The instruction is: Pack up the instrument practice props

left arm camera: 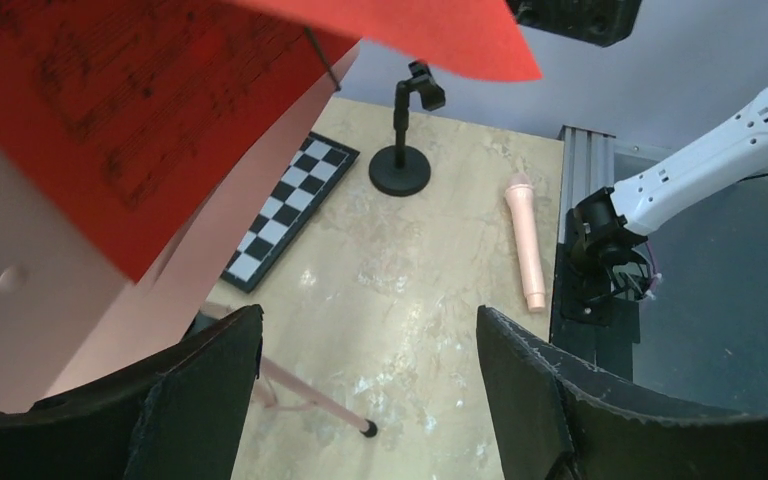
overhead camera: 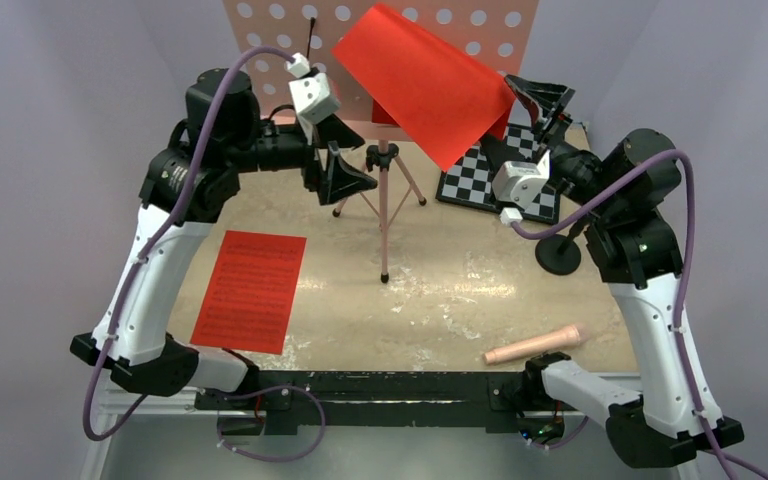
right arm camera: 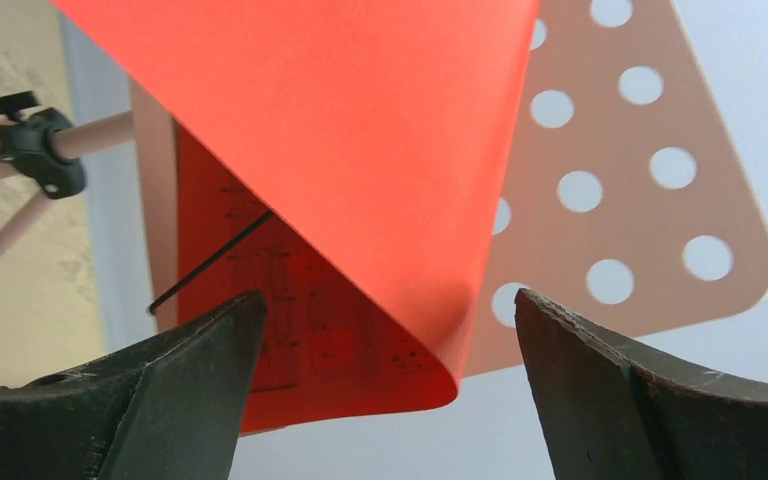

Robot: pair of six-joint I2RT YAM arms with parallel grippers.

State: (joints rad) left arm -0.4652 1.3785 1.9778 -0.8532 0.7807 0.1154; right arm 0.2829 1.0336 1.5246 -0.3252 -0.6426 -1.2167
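Near left of the beige marbled tabletop we have a flat red sheet-music page, lying alone. By the near right corner a peach-pink handheld microphone lies on its side, nothing touching it. Mid-table stands the pink tripod music stand, feet on the tabletop. The left gripper hovers just left of its pole, fingers apart, nothing between them. Toward the right edge the small black round-base mic stand is upright, clip empty. Behind it, at the far right, the black-and-white chessboard lies flat. At the far edge the stand's hole-perforated pink tray carries a curled red sheet-music page that bends forward off it. The same page's printed face shows behind the curl. The right gripper is raised at the curled page's lower right corner, fingers wide apart. In the wrist view that corner hangs between them, not clamped; we can't tell whether it touches.
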